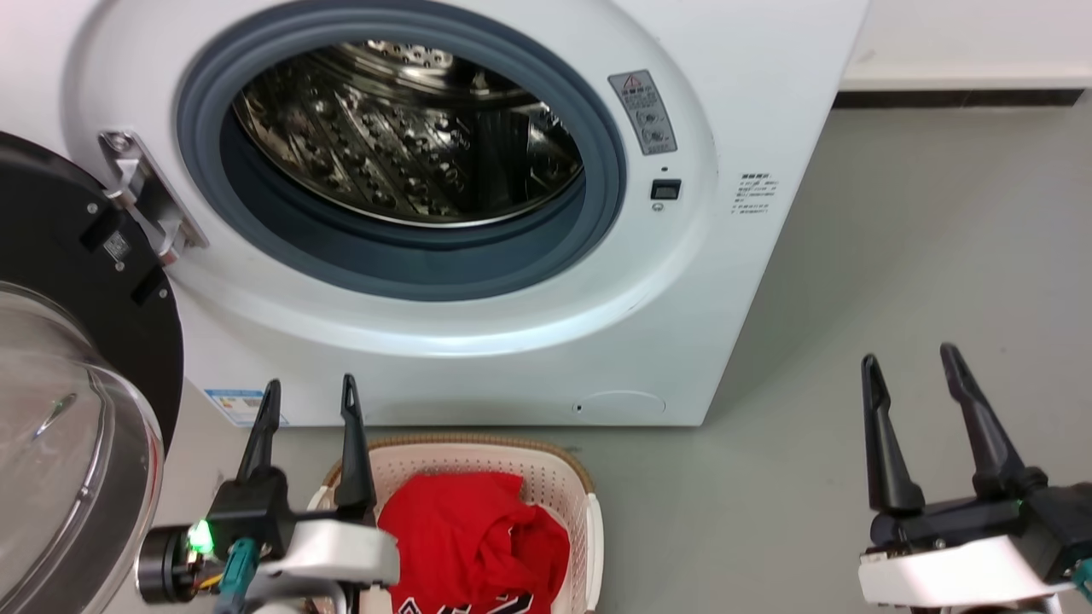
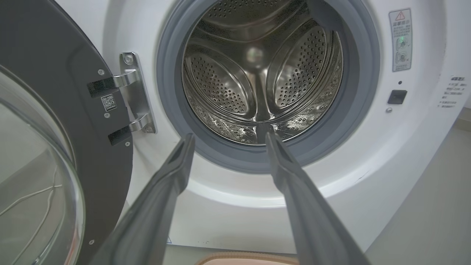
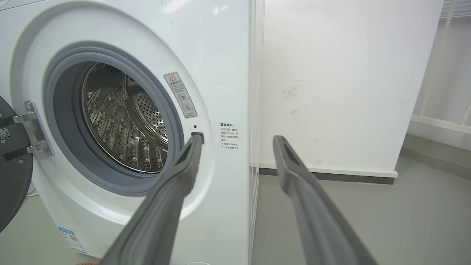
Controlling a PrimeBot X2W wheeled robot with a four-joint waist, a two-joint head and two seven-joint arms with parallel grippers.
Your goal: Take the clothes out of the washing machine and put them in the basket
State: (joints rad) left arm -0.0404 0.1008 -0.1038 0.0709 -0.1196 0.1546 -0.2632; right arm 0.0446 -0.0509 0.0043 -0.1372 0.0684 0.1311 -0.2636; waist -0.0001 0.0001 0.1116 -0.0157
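Glass and black plastic on the far left: the door point(image 1: 60, 401) stood swung wide open, its clear bowl bulging out just beside my left arm. The steel hinge point(image 1: 145, 200) held it to the white washing machine point(image 1: 512, 333). Next along, the grey rubber ring point(image 1: 409, 269) framed the perforated steel drum point(image 1: 401, 136), and in the left wrist view I looked straight in at its paddles and shiny back wall.

My left gripper point(image 1: 310, 381) hovered in front of the machine's lower panel, fingers parted wide and holding nothing, tips pointing up toward the ring. Right beside it, on the floor against the machine's foot, sat the basket point(image 1: 563, 482), cream with a brown rim. The clothes point(image 1: 469, 533) lay bunched inside it, bright red, with black white-edged numerals peeking at the bottom edge. I could not tell how many pieces made up that heap.

Moving right, a warning sticker point(image 1: 642, 111) and a small dark latch socket point(image 1: 665, 188) sat on the machine's face. Then grey floor point(image 1: 896, 256), and over it my right gripper point(image 1: 909, 353), well apart from the basket, fingers spread wide with nothing between them. Its wrist view looked past the machine's right corner to a white wall point(image 3: 349, 92).
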